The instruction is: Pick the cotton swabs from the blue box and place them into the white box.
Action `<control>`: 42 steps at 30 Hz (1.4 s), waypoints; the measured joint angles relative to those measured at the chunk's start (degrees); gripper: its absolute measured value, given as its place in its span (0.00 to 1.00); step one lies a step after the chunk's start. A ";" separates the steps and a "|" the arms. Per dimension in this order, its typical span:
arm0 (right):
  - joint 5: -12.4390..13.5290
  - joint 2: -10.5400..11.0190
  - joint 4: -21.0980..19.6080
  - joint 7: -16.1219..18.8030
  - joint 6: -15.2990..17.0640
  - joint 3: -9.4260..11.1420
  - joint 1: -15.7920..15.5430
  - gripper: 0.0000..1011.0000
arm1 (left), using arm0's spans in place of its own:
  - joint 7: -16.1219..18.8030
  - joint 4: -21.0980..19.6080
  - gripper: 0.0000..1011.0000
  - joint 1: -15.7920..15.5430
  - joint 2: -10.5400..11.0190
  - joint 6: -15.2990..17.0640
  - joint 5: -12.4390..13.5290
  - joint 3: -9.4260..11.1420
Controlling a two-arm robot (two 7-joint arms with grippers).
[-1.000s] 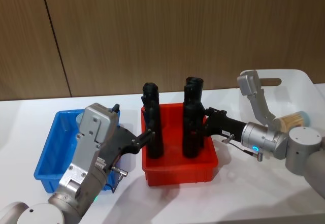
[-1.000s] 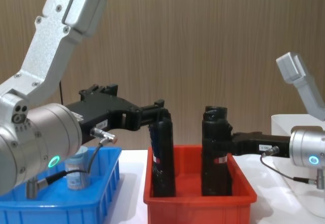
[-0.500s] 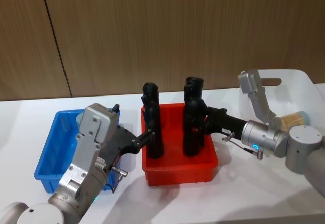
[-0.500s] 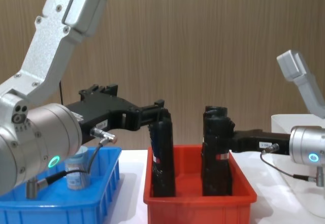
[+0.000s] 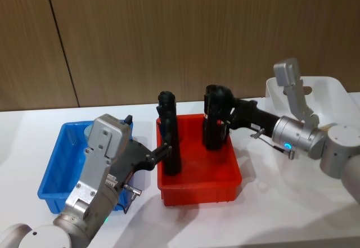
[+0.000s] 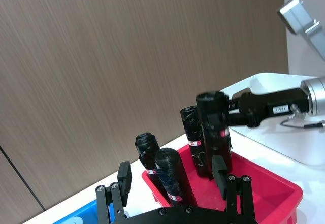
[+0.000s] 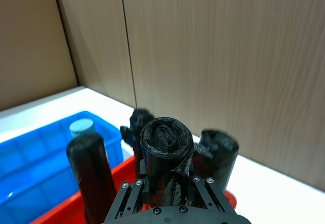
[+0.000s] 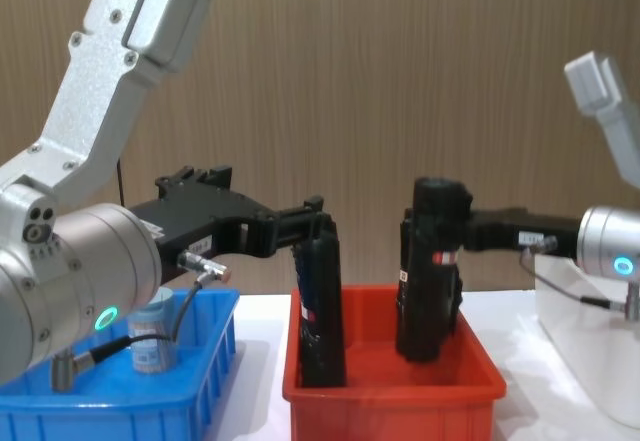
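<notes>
The right end effector (image 8: 450,233) grips a black cylinder (image 8: 437,261) partly lifted but still inside the red bin (image 8: 390,391); it should rise straight, clear of its neighbours. The left end effector (image 6: 172,183) is spread open. A cotton swab jar (image 8: 152,336) sits in the blue box (image 8: 120,401); the white box (image 5: 332,93) stands far right.

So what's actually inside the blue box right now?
One cotton swab jar with a pale lid stands at the far end of the blue box. The left gripper and its arm cover the near right part, so anything there is hidden.
</notes>
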 joint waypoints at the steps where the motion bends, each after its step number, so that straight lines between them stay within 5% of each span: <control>1: 0.02 0.44 -2.83 -0.33 0.89 0.31 -1.07 0.35 | 0.00 0.00 0.99 0.00 0.00 0.00 0.00 0.00; 12: 0.21 4.06 -26.03 -4.25 9.50 2.88 -10.01 0.35 | 0.00 0.00 0.99 0.00 0.00 0.00 0.00 0.00; 24: -1.68 7.60 -43.11 -10.02 16.19 5.73 -16.00 0.35 | 0.00 0.00 0.99 0.00 0.00 0.00 0.00 0.00; 30: -3.92 9.11 -48.50 -13.41 18.61 7.01 -17.78 0.35 | 0.00 0.00 0.99 0.00 0.00 0.00 0.00 -0.01; 42: -8.65 11.65 -51.91 -19.59 21.38 9.29 -19.37 0.35 | 0.00 0.00 0.99 0.00 0.00 0.00 0.00 0.00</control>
